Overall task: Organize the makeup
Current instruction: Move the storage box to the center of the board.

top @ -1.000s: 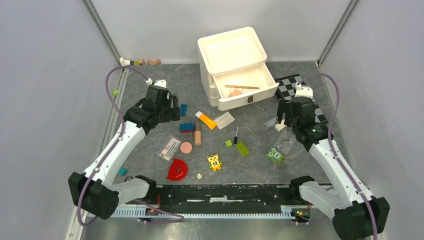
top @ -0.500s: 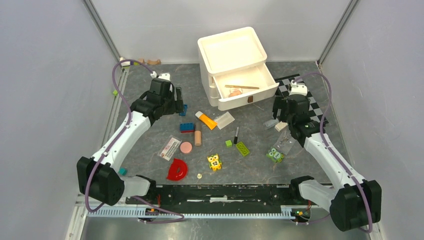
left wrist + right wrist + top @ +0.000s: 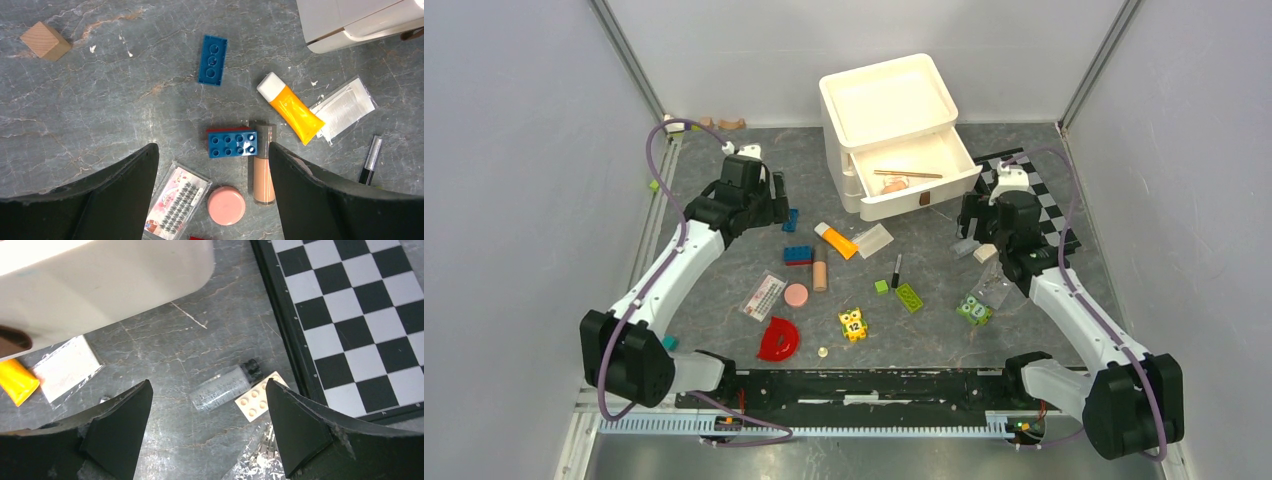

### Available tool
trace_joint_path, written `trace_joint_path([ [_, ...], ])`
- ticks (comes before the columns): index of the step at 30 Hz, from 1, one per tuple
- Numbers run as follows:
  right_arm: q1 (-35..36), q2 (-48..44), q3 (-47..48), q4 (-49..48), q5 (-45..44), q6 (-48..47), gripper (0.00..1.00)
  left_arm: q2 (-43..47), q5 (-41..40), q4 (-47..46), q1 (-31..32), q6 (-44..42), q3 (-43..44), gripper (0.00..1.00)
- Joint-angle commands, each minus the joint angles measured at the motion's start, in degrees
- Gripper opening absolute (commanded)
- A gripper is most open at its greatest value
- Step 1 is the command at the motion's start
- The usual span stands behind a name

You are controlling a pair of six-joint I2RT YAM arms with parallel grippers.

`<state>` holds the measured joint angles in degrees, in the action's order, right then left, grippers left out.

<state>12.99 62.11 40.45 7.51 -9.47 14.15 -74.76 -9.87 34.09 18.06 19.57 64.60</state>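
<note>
The makeup lies in the middle of the table: an orange tube (image 3: 836,240) (image 3: 291,107), a beige stick (image 3: 820,272) (image 3: 262,170), a pink disc (image 3: 796,295) (image 3: 226,205), a black pencil (image 3: 896,270) (image 3: 370,160), a clear packet (image 3: 873,240) (image 3: 345,107) and a lash box (image 3: 764,296) (image 3: 175,210). My left gripper (image 3: 776,205) (image 3: 212,150) is open and empty above them. My right gripper (image 3: 972,215) (image 3: 208,385) is open and empty above a small clear bottle (image 3: 227,388) and a beige studded piece (image 3: 260,396).
A white drawer unit (image 3: 889,105) stands at the back with its drawer (image 3: 924,185) open and a thin stick inside. A checkerboard (image 3: 1036,195) (image 3: 360,315) lies at the right. Toy bricks (image 3: 212,60) (image 3: 232,143) (image 3: 910,297), owl blocks (image 3: 853,323) (image 3: 973,309), a red half-ring (image 3: 778,340) and a wooden cube (image 3: 45,41) are scattered about.
My left gripper has moved away from me, then held still. My right gripper has moved left and toward the drawer unit. Nothing on the table has moved.
</note>
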Motion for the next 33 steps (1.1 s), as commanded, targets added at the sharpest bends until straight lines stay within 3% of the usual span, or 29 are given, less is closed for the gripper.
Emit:
trace_joint_path([
  [1,-0.2,0.2,-0.8,-5.1,7.8,-2.8,0.89,-1.8,1.5,-1.9,-0.3,-0.9,0.1,0.86],
  [5,0.0,0.6,-1.4,-7.1,15.5,-3.0,0.87,-3.5,2.9,-1.3,-0.3,-0.7,0.5,0.85],
  [11,1.3,1.0,-0.9,-7.1,16.9,-3.1,0.86,-3.2,2.8,-1.3,-0.3,-0.7,0.3,0.85],
  [20,1.5,-0.6,-2.1,-2.2,4.5,-0.9,0.87,-3.2,2.2,-1.0,-0.3,-0.6,0.2,0.84],
  [33,1.5,-2.9,-1.2,4.1,3.5,1.9,0.87,2.2,0.5,2.2,-0.3,3.4,-2.5,0.84],
])
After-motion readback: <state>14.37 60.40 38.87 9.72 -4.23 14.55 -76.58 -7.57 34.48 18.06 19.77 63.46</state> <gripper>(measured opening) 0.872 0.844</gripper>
